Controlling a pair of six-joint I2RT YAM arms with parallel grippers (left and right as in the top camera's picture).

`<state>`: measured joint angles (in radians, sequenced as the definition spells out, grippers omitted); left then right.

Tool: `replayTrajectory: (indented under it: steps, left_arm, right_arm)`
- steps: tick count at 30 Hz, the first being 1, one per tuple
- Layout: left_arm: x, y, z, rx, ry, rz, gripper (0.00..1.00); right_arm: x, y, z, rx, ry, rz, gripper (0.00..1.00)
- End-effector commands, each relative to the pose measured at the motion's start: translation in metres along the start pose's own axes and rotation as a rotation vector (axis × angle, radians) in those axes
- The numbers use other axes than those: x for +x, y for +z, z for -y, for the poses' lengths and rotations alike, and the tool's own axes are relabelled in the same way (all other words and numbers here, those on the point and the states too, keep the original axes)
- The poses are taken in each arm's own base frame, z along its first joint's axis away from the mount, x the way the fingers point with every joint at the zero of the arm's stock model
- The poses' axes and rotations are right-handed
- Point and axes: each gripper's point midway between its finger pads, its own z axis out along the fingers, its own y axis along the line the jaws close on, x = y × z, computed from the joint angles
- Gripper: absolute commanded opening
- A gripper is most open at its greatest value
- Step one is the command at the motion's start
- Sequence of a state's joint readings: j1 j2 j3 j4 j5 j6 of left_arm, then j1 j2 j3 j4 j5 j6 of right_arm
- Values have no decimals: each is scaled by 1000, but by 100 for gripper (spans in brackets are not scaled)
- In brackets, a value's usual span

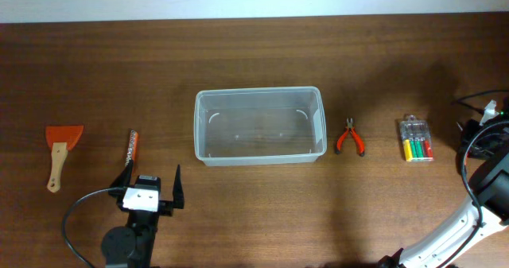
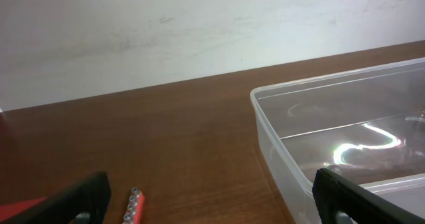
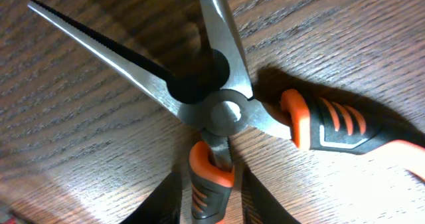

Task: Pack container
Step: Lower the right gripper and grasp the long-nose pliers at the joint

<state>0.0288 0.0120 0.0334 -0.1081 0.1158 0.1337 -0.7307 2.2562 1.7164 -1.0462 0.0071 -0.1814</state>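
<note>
Noted left tool [image 1: 153, 179] spread wide, holding nothing. Found right tool [image 3: 209, 201] straddling one orange handle of pliers [image 3: 222, 111]; could not tell pinched or loose. Logged clear container [image 1: 260, 91] upright at middle of counter [image 1: 262, 212], pliers near its right end.

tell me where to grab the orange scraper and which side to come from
Grip the scraper by its wooden handle, coming straight down from above with the left pincer spanning the handle's narrow width. It lies flat on the table; the orange blade is wide and thin, while the handle is slim and points back toward the robot's side.
</note>
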Motion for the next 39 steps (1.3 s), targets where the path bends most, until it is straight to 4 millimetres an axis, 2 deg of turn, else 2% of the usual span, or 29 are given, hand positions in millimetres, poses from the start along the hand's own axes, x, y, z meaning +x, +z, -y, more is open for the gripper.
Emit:
replayTrajectory:
  steps: [1, 3, 8, 18, 23, 30, 34, 39]
  left_arm:
    - [1, 0, 0, 2, -6, 2, 99]
    - [1, 0, 0, 2, -6, 2, 99]
    - [1, 0, 0, 2, -6, 2, 99]
    - [1, 0, 0, 2, -6, 2, 99]
    - [1, 0, 0, 2, -6, 2, 99]
    - [1, 0, 0, 2, -6, 2, 99]
    - [1, 0, 0, 2, -6, 2, 99]
    - [1, 0, 0, 2, -6, 2, 99]
  right_arm:
    - [7, 13, -3, -3, 3, -41, 23]
    - [7, 13, -3, -3, 3, -41, 15]
    - [8, 13, -3, -4, 3, -42, 8]
    - [10, 12, -3, -5, 3, -52, 8]
    - [10, 5, -3, -7, 3, -59, 8]
    - [-2, -19, -1, -2, 2, -35, 8]
    - [-10, -42, -2, 1, -4, -17, 8]
    - [-23, -75, -18, -4, -41, 23, 8]
